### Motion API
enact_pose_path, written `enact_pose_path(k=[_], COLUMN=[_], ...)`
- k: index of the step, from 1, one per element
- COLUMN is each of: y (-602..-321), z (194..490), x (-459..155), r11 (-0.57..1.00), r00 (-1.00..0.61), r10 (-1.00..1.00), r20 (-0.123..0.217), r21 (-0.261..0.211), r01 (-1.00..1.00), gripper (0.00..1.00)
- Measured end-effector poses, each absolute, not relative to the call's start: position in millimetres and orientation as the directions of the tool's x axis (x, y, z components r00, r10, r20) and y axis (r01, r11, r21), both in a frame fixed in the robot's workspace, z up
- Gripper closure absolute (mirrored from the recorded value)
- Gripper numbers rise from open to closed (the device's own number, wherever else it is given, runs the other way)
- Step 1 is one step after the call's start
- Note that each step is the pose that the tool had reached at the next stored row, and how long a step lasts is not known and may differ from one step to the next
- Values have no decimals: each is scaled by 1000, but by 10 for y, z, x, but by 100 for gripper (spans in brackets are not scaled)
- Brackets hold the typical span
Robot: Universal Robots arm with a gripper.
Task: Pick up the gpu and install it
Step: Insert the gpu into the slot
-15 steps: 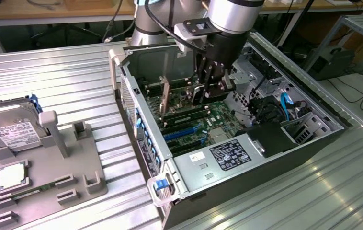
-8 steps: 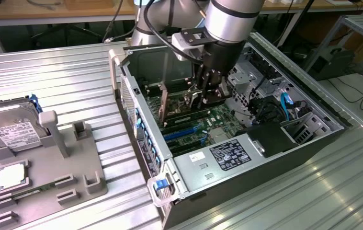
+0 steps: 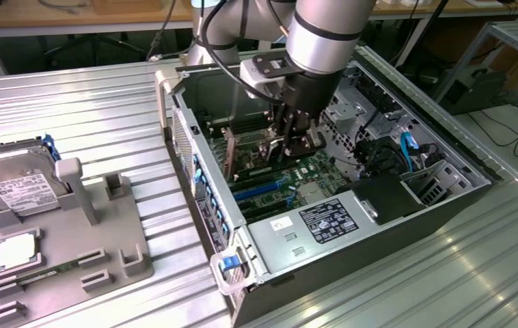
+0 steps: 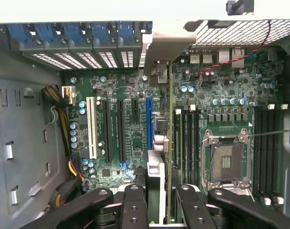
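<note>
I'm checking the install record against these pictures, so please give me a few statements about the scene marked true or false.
1. The end effector grips the thin black graphics card with a silver end bracket inside the open dark computer case. True.
2. The silver hard drive with a white label lies inside the case. False: it rests in the grey plastic holder at the exterior view's left.
3. The metal-framed processor socket on the green motherboard is empty. True.
4. The small square silver chip sits on the motherboard. False: it lies in the grey holder.
</note>
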State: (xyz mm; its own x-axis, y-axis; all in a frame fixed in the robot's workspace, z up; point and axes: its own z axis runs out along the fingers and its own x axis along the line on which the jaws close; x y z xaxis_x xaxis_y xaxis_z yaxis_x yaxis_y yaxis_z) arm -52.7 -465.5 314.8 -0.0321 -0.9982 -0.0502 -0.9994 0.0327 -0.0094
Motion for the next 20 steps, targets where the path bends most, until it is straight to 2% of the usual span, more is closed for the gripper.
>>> enact_pose_path(k=[20], y=[-4716], z=[2887], x=[-561], r11=[33], r00=[-33], r10=[-998], r20=[-50], r21=[1], r01=[-999], gripper=[71])
